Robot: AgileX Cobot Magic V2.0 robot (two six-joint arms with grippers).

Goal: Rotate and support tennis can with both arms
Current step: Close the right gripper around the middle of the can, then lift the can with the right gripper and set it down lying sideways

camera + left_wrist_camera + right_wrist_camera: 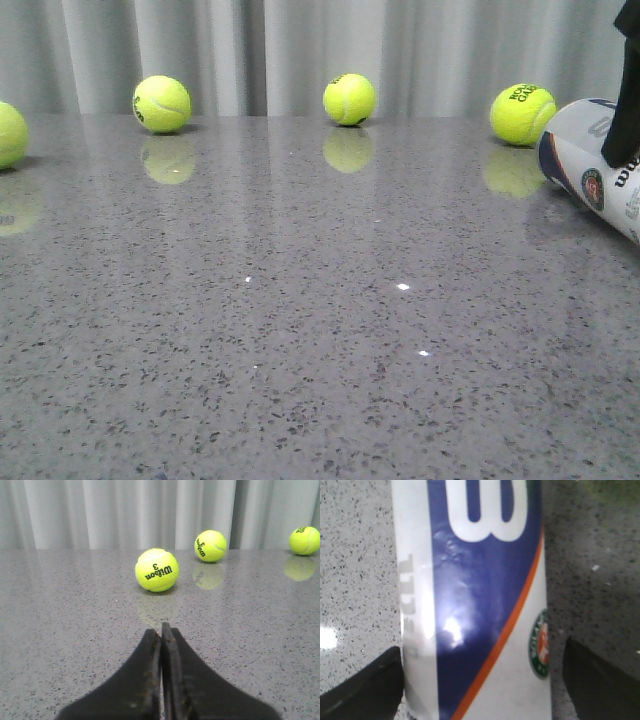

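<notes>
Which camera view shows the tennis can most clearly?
The right wrist view: the can fills the frame between the end effector's fingers, its band and emblem readable. The front view shows only one end at the edge. The left wrist view shows none.

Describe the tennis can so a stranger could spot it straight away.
Look along the grey speckled table to its far right edge, past the rightmost tennis ball. The tennis can lies tilted there: a white tube with a navy-and-orange band, unlike the round yellow-green balls.
</notes>
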